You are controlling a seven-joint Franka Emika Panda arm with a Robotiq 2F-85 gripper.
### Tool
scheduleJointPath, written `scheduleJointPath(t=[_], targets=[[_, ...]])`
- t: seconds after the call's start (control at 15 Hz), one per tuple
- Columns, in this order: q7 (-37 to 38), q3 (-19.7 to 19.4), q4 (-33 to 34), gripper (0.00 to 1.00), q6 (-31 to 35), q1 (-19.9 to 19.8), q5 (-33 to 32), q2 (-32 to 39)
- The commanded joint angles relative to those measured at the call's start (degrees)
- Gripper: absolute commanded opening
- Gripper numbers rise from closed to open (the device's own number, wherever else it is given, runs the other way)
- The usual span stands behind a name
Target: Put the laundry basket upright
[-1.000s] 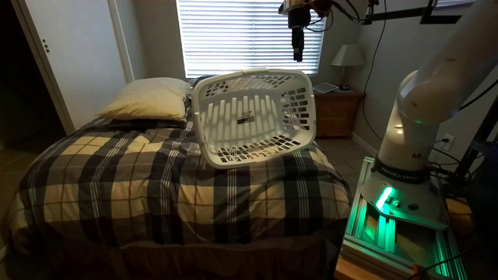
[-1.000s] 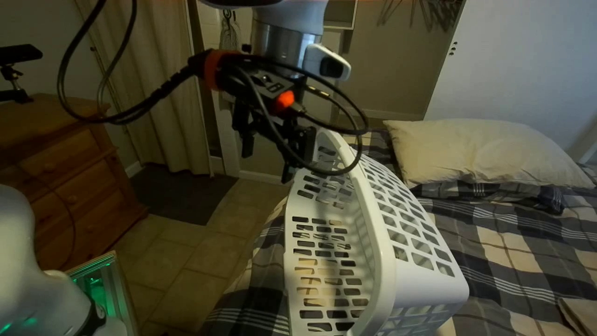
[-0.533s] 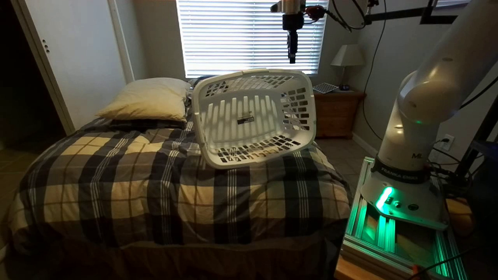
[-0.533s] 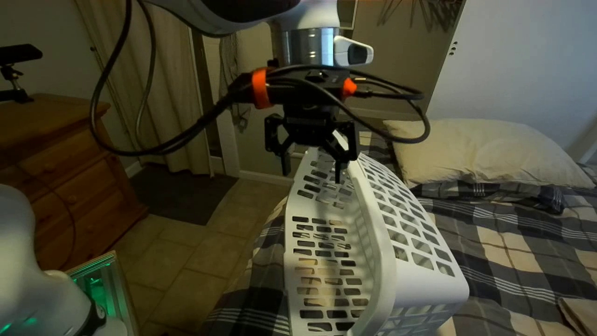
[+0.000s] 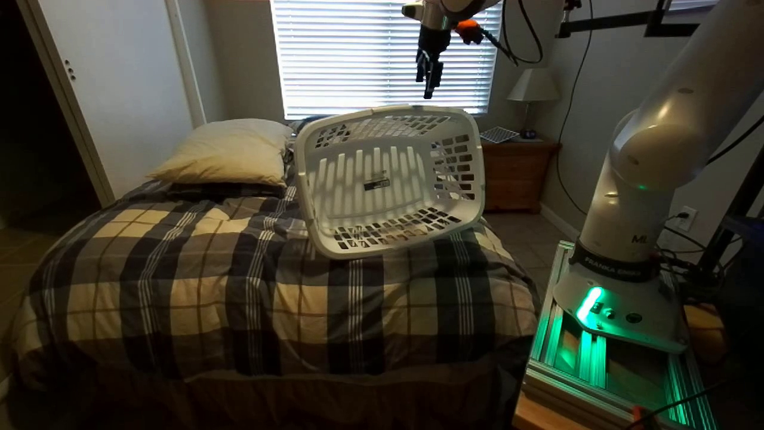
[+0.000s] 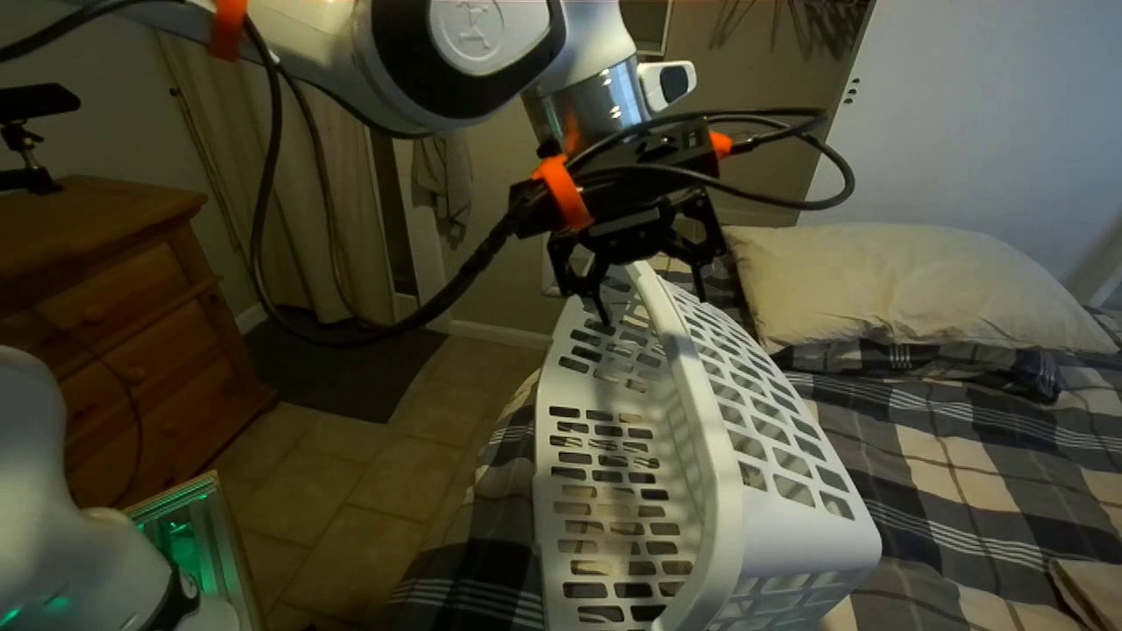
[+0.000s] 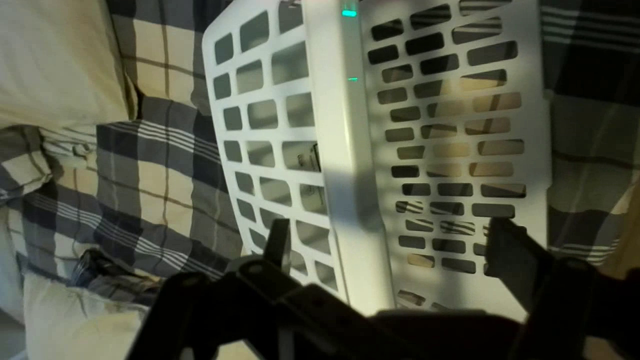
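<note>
The white laundry basket (image 5: 337,206) lies tipped on its side on the plaid bed. Its opening faces out in an exterior view, showing the slotted bottom inside. In an exterior view its thick rim (image 6: 701,412) runs along the top edge. My gripper (image 5: 426,89) is open and empty above the basket's upper rim; it also shows open in an exterior view (image 6: 654,308) over the far end of the rim. In the wrist view the basket rim (image 7: 345,150) runs between the open fingers (image 7: 390,232), one finger on each side. I see no contact between the fingers and the basket.
The bed (image 5: 209,286) carries a cream pillow (image 5: 230,152) near the wall. A nightstand (image 5: 516,176) with a lamp (image 5: 533,86) stands behind the basket. A wooden dresser (image 6: 131,324) is beyond the tiled floor. Cables (image 6: 386,329) loop off the wrist.
The gripper has moved over the basket's rim, leftward in an exterior view, and turned and tilted so its fingers lie on both sides of the rim. The basket has not moved.
</note>
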Motion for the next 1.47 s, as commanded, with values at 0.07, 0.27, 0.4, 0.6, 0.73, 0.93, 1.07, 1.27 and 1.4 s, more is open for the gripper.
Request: scheduleJointPath(t=[0.07,0.27,0.4,0.6,0.73,0.93,1.07,1.27,1.4], targets=[[-1.18,1.31,-0.41,1.00,1.58,-1.57,0.75,0.15],[-1.36,1.29,-0.49,1.00,1.79,-1.58,0.75,0.15],[-2.72,0.34,-0.31,1.00,5.41,-1.35,1.96,1.19],[-6.28,-0.53,0.18,1.00,8.83,-0.47,5.60,2.27],[-8.80,-0.84,0.27,1.00,11.53,-0.40,7.41,3.22],[-12.66,-1.44,0.81,1.00,13.79,-0.32,11.08,5.18],[-15.40,-1.69,1.30,1.00,13.26,-0.21,13.78,6.53],[-18.71,-1.22,1.86,1.00,11.45,-0.31,17.21,7.93],[-20.26,-1.03,2.43,0.75,9.33,-0.53,19.15,8.92]])
